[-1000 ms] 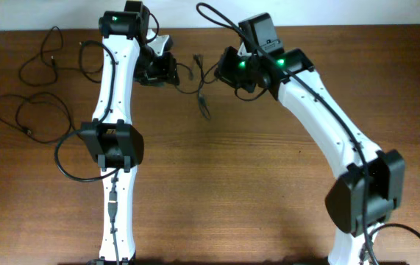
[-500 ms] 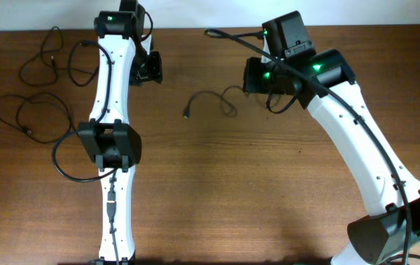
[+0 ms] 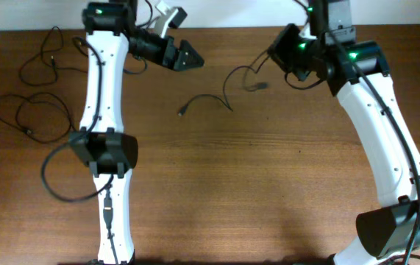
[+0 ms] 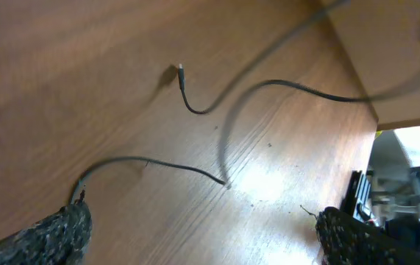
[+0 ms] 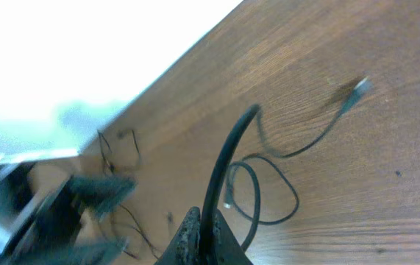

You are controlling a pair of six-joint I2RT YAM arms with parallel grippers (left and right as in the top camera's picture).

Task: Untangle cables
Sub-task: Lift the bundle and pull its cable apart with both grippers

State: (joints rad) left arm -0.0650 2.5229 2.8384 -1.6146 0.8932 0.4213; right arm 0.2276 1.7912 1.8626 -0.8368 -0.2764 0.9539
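Note:
A thin black cable [image 3: 226,87] lies on the wooden table [image 3: 254,184] between my arms. One end [image 3: 182,112] rests loose at centre. The other part rises to my right gripper [image 3: 282,57], which is shut on it. In the right wrist view the fingers [image 5: 204,234] pinch the black cable [image 5: 228,154], which loops down to a connector end [image 5: 357,87]. My left gripper [image 3: 182,57] is open and empty, held above the table to the left of the cable. In the left wrist view its jaws [image 4: 206,243] are spread wide over the cable [image 4: 195,110].
More black cables lie in loose loops at the far left of the table [image 3: 40,62] and below them [image 3: 29,118]. The table's back edge meets a white wall [image 3: 217,11].
My right gripper has pulled the cable right and back, stretching it out across the table. My left gripper has opened and swung right, free of the cable.

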